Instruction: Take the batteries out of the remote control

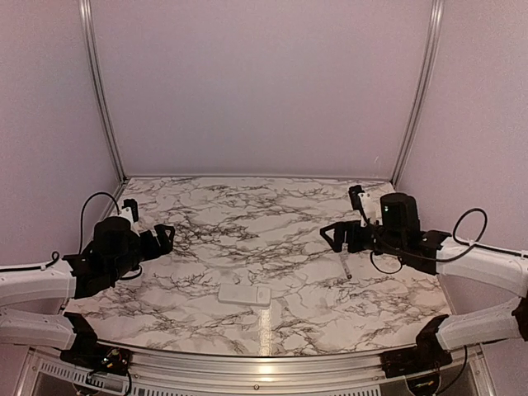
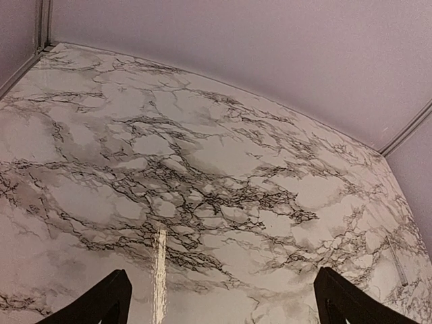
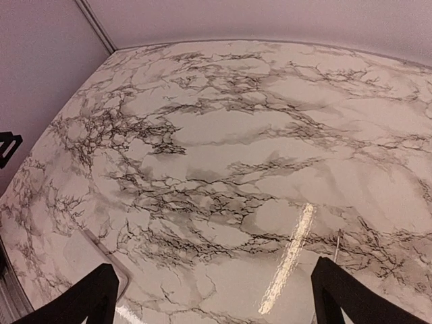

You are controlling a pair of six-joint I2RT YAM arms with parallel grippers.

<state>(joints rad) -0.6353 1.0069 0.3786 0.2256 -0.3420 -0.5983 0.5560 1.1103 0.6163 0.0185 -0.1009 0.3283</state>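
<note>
The remote control is a flat white slab lying closed on the marble table near the front centre; one corner of it shows in the right wrist view. No batteries are in view. My left gripper is open and empty, hovering at the left, well apart from the remote; in its wrist view only bare marble lies between its fingertips. My right gripper is open and empty at the right, above and beyond the remote; its wrist view shows bare table between its fingertips.
A thin pale pen-like stick lies on the table just under my right gripper; it also shows in the right wrist view and the left wrist view. Pale walls with metal corner rails enclose the marble table.
</note>
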